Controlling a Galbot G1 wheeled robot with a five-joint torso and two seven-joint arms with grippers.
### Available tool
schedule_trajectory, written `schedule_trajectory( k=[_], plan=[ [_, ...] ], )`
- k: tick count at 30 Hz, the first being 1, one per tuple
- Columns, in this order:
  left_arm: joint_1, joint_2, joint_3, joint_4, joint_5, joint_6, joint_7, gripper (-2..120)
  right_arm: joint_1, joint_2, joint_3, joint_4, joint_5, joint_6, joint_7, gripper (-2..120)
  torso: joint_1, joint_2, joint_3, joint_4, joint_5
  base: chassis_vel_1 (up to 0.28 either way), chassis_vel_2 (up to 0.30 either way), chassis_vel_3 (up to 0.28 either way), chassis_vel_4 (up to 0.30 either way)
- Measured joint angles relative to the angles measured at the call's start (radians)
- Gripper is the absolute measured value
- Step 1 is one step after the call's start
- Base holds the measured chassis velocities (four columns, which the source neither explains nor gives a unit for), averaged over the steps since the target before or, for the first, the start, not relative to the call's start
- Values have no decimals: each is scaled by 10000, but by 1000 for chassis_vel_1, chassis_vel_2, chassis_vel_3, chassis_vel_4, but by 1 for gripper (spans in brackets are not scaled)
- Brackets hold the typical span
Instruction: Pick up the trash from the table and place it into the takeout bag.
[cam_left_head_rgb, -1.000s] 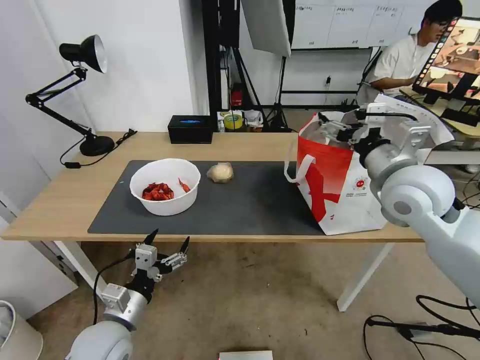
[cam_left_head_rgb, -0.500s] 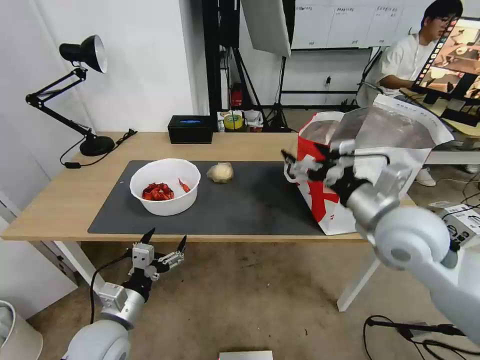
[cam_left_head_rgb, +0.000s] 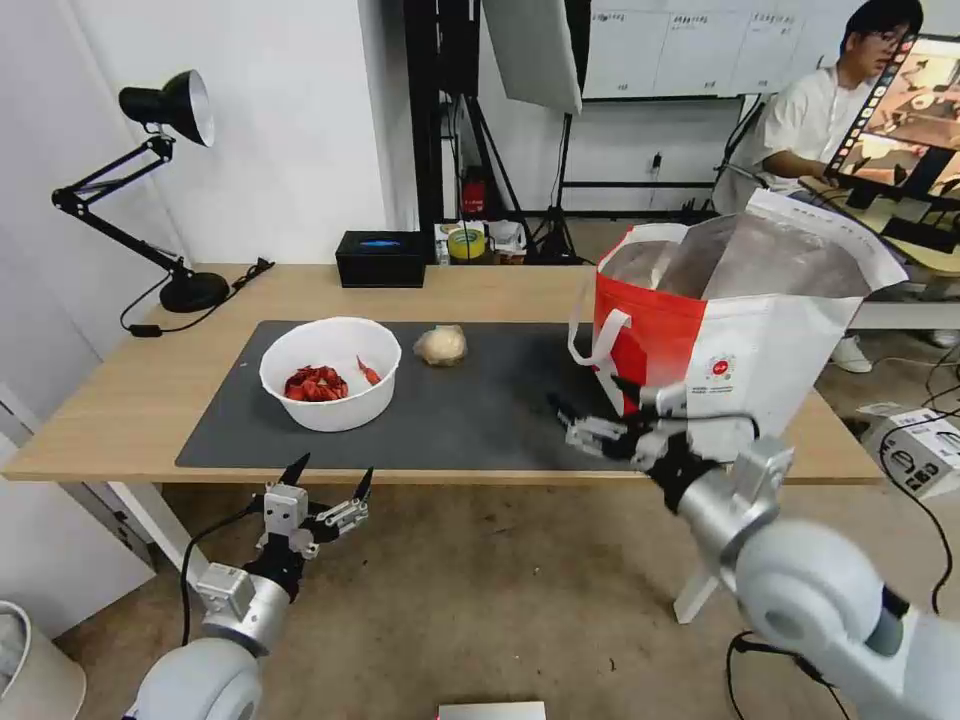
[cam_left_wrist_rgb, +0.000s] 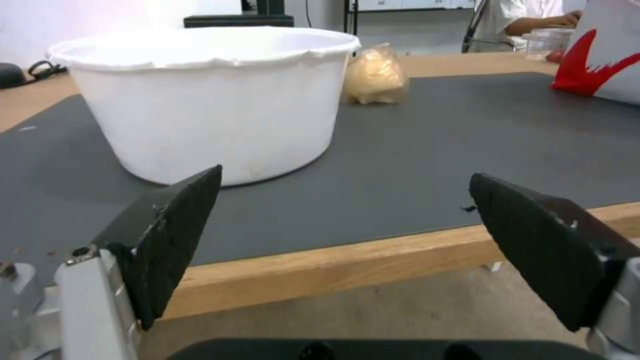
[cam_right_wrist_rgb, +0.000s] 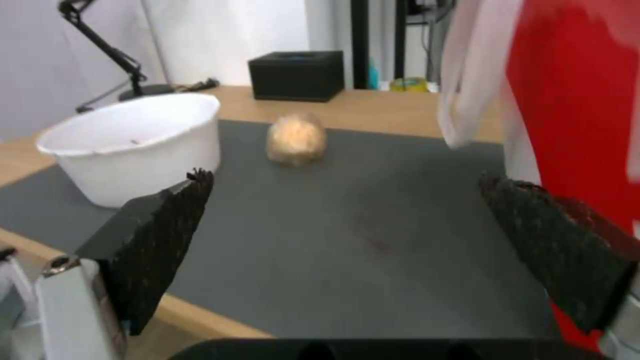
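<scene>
On the dark mat (cam_left_head_rgb: 480, 410) of the table (cam_left_head_rgb: 120, 400) stands a white bowl (cam_left_head_rgb: 330, 385) with red crayfish shells. A beige plastic-wrapped ball (cam_left_head_rgb: 441, 345) lies just beyond it to the right. The red-and-white takeout bag (cam_left_head_rgb: 740, 340) stands open at the table's right end, its foil lining showing. My right gripper (cam_left_head_rgb: 592, 410) hovers open and empty over the mat's front edge, left of the bag. In its wrist view the bowl (cam_right_wrist_rgb: 133, 145), ball (cam_right_wrist_rgb: 297, 139) and bag (cam_right_wrist_rgb: 573, 100) lie ahead. My left gripper (cam_left_head_rgb: 328, 480) hangs open just in front of the table's front edge, facing the bowl (cam_left_wrist_rgb: 207, 100).
A black tissue box (cam_left_head_rgb: 380, 258) sits at the table's back edge and a black desk lamp (cam_left_head_rgb: 165, 190) at the back left corner. Cables and a small box (cam_left_head_rgb: 920, 450) lie on the floor to the right.
My right arm has swung down from the bag's mouth to the mat's front edge, left of the bag, its gripper open. The left gripper has barely shifted.
</scene>
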Motion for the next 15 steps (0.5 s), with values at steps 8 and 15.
schedule_trajectory(
  k=[8,15],
  plan=[
    [16,-46,31,7,34,-8,3,100,-1163,572,141,-311,-1564,1049,6,100,0,0,0,0,-2,0,0,0,0],
    [87,-111,24,-6,72,-18,3,100,-1946,914,203,-569,-2292,1551,17,100,2,-1,0,1,-2,0,0,0,0]
  ],
)
